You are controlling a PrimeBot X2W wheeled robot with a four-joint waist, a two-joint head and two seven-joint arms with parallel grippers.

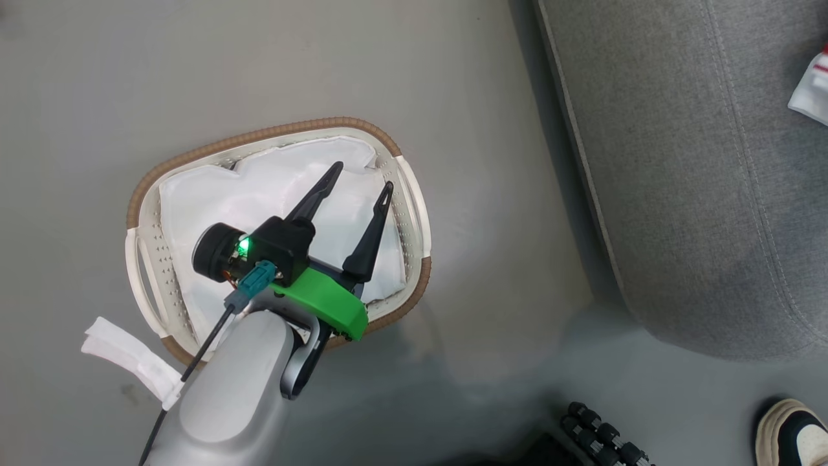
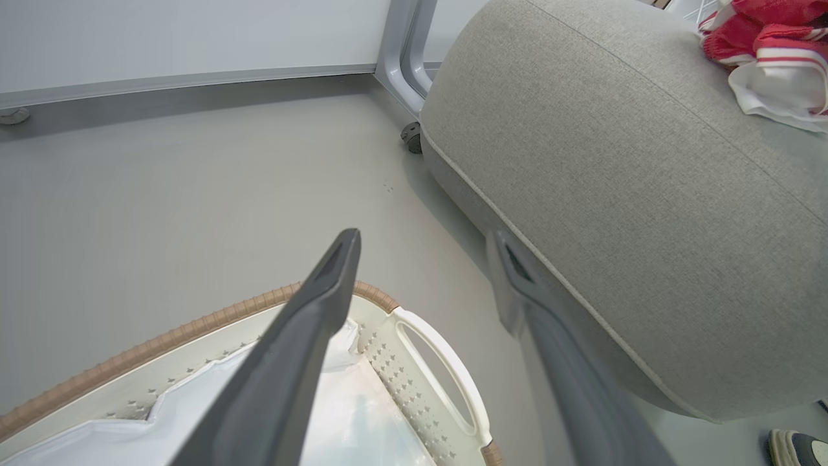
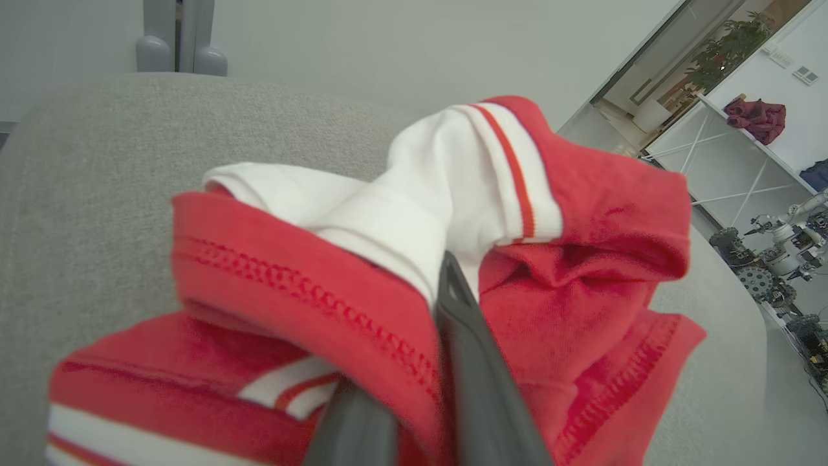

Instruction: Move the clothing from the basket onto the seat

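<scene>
The basket (image 1: 259,136) stands on the grey floor (image 1: 97,77), holding its white liner (image 1: 213,194); the left gripper (image 1: 363,175) hangs above it, its two dark fingers spread wide with nothing between them. A band of floor lies between the basket's right handle (image 2: 446,362) and the seat (image 1: 698,162), whose rounded side rises near that handle. The clothing (image 3: 582,194) lies bunched on top of the seat; the right gripper (image 3: 443,291) is drawn nearly together there, a fold of red cloth pinched between its fingers, one fingertip buried under the fabric. A white fabric strip (image 1: 129,362) hangs from the left arm's cable near the basket's near-left edge; a person's shoe (image 1: 792,433) stands by the seat's near corner; a caster (image 2: 411,137) sits at the seat's far side.
</scene>
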